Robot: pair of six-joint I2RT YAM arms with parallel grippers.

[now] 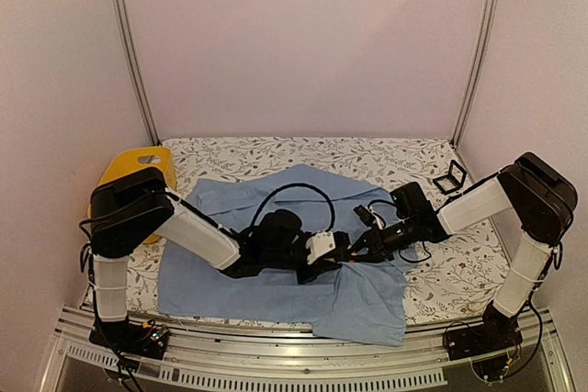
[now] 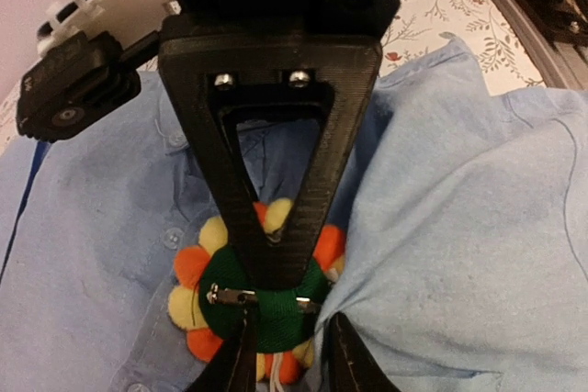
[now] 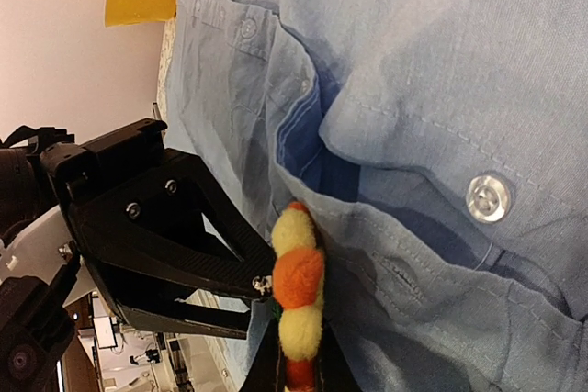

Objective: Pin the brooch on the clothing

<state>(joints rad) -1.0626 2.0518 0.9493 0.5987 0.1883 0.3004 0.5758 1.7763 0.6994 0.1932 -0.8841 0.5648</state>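
The brooch [image 2: 265, 319] is a small, light thing with soft felt-like petals. I judge that it crushes easily and can turn between hard fingers. The stiff part is its green back, where the metal pin [image 2: 230, 297] runs across the disc from 9 to 3 o'clock. I would take hold on the edge of the disc and keep away from the pin, so that the pin stays free to go through cloth.

The green back faces the left wrist camera, and the petals lie against the shirt [image 2: 459, 227]. The shirt is thin and limp; I expect that it wrinkles and slides under any push. One fold of it rises at 3 o'clock of the brooch and touches its edge, and the button strip is at 9 o'clock.

The left gripper [image 2: 292, 364] comes from 6 o'clock and is at the lower edge of the brooch. The right gripper [image 2: 276, 263] comes from 12 o'clock, and its fingers hold the brooch between them, one on the green back near the centre. I cannot tell whether its jaws are well apart or nearly together there.

From above, both arms meet over the middle of the shirt, slightly toward 3 o'clock.
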